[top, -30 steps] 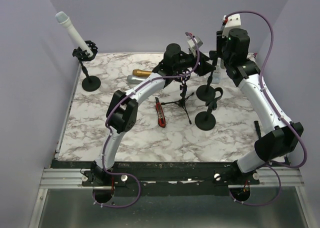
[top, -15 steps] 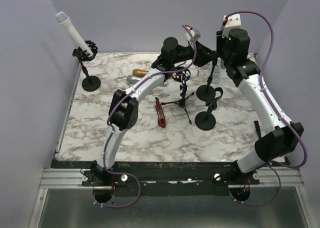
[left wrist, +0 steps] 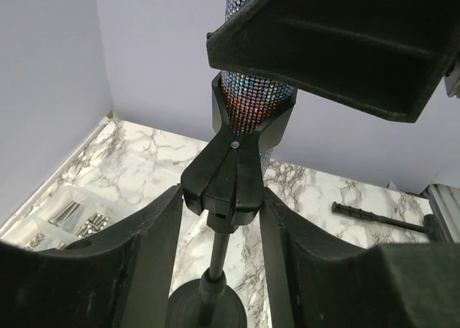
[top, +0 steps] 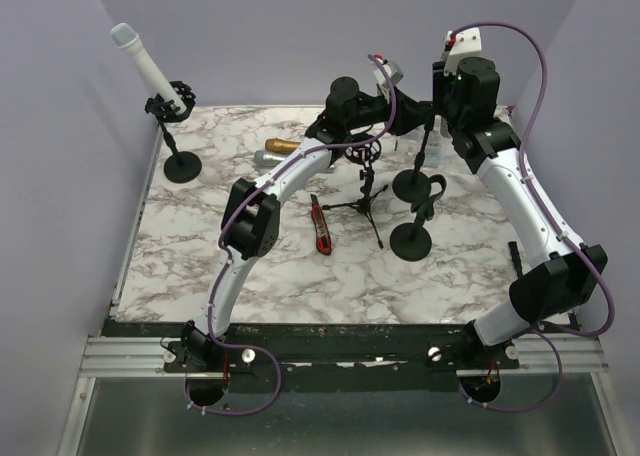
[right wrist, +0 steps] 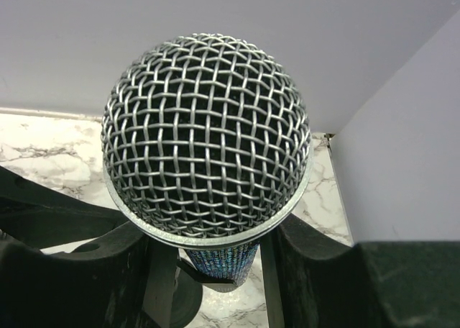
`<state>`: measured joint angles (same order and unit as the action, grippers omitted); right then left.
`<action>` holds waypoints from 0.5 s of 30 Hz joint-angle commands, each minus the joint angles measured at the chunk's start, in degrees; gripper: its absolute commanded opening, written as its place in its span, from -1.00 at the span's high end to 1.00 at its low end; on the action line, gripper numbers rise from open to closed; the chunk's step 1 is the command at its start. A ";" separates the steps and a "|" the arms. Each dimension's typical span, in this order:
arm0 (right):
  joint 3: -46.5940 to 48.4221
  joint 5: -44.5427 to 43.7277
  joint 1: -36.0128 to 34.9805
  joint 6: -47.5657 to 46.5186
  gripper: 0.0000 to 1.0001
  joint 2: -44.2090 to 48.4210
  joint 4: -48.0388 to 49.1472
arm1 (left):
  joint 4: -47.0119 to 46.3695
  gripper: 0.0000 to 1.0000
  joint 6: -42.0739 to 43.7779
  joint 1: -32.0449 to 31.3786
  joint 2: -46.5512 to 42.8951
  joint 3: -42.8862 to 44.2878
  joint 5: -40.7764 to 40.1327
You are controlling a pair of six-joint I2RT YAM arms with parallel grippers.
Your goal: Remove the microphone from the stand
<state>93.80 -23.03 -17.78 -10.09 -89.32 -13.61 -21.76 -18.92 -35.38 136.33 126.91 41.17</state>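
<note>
Right wrist view: right jaws are gripping the mic (right wrist: 206,134), seated in the clip (left wrist: 231,173) of its stand (left wrist: 213,270); left jaws are flanking that clip, grip unclear, so a skewed pull is risking toppling the stand.

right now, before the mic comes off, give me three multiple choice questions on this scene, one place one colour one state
1. Where is the knife? A beside the tripod; B in a gripper; C in the far left corner.
2. What colour is the far-left microphone? A gold; B white; C red.
3. The sparkly microphone is: A lying flat; B lifted clear; C seated in its clip.
Answers: 1 A, it lies just left of the tripod's legs. 2 B, its body is white. 3 C, the left wrist view shows it sitting in the clip.
</note>
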 commanded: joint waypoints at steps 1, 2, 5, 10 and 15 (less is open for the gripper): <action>1.04 1.37 -0.07 0.60 0.99 0.72 0.97 | -0.65 0.14 -0.58 -0.39 2.47 3.49 -0.08; 1.04 1.41 0.00 0.61 0.99 0.72 0.93 | -0.65 0.17 -0.76 -0.46 2.68 3.85 -0.11; 1.12 1.68 -0.05 0.74 0.99 0.84 0.94 | -1.24 0.27 -1.11 -0.48 2.88 4.20 -0.09; 0.62 2.00 -0.05 0.65 0.99 0.66 1.21 | -2.68 0.71 -2.66 -0.48 3.32 4.40 0.62; 0.16 1.61 -0.04 0.34 0.99 0.98 1.72 | -4.31 1.00 -3.23 -0.48 1.67 0.54 1.49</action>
<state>93.78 -23.05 -17.39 -10.09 -89.32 -13.63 -22.37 -20.95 -35.64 138.12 129.19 41.34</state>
